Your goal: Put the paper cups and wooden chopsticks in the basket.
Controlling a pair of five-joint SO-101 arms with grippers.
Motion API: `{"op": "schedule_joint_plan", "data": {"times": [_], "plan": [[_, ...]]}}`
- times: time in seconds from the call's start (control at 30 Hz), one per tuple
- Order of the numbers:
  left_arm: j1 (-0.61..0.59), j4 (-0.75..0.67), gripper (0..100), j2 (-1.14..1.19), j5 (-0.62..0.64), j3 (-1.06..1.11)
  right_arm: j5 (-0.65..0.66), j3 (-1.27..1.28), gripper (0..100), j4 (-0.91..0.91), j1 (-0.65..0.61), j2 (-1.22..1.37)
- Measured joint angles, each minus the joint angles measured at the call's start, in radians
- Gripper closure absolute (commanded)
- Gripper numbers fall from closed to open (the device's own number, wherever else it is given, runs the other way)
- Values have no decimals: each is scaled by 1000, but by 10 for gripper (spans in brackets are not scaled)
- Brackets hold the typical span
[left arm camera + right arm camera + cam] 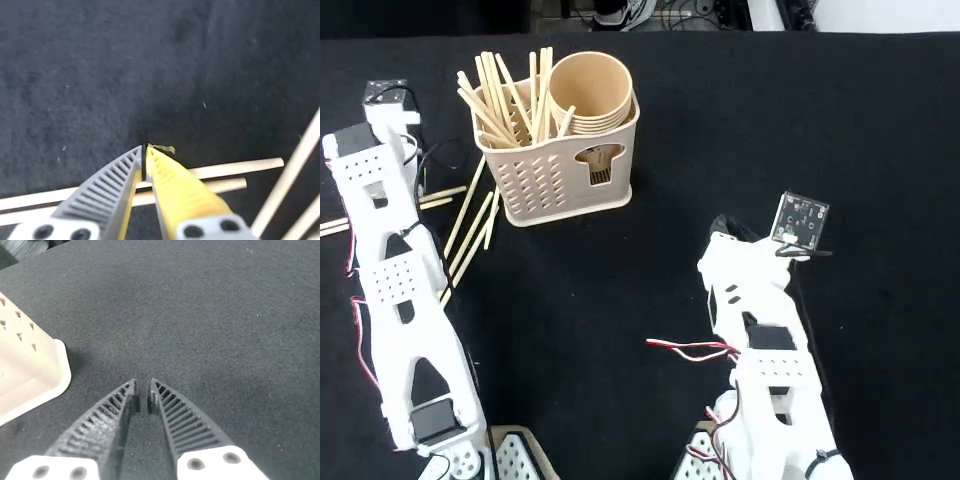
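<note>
Paper cups [592, 90] sat stacked in basket [560, 185] beside upright chopsticks [505, 100]. We saw loose chopsticks [470, 235] on table [620, 300]. Left gripper [145, 162] clenched empty above two; right gripper [142, 397] slightly open near basket.

The left arm [395, 280] hides part of the loose chopsticks [470, 215].

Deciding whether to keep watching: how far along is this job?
Done: the stacked paper cups and a bundle of chopsticks stand in the basket. In hand: nothing; the left gripper is shut over two loose chopsticks. Left: those and the other chopsticks lying on the table beside the basket.
</note>
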Motion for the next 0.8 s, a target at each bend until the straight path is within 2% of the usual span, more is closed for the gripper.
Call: {"op": "schedule_joint_plan", "data": {"times": [0.37, 0.6, 0.8], "plan": [[-29, 20, 972, -48, -17, 74, 0, 0, 946, 0, 0, 0], [-69, 31, 966, -189, -44, 203, 0, 0, 946, 0, 0, 0], [-75, 31, 875, -410, -114, 342, 0, 0, 946, 0, 0, 0]]}}
